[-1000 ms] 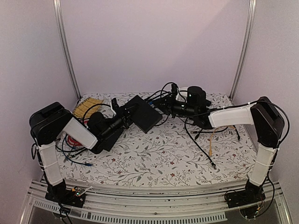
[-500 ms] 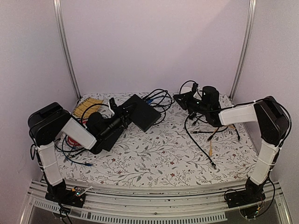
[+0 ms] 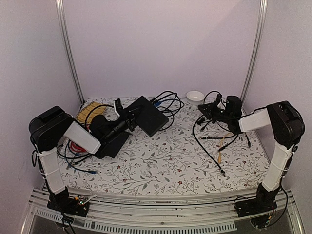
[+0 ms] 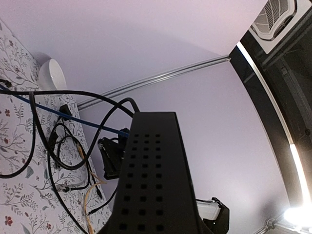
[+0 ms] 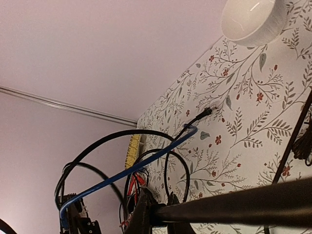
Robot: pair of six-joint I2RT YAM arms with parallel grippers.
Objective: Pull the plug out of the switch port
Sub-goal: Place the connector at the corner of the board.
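Note:
The switch is a flat black box at the back left of the table. My left gripper is shut on its left end and holds it tilted. In the left wrist view its perforated black casing fills the bottom middle and hides my fingers. My right gripper is well to the right of the switch, apart from it. In the right wrist view it is shut on a thick black cable that runs off to the right. The plug itself is not clear to see.
Loops of black cable and a blue cable lie beside the switch. A white bowl stands at the back. A thinner black slab, red wires, a yellow bundle and an orange cable lie around.
My right gripper has drawn back to the right, from the switch's right edge to near the right wall, with the black cable. The left gripper still holds the switch in place.

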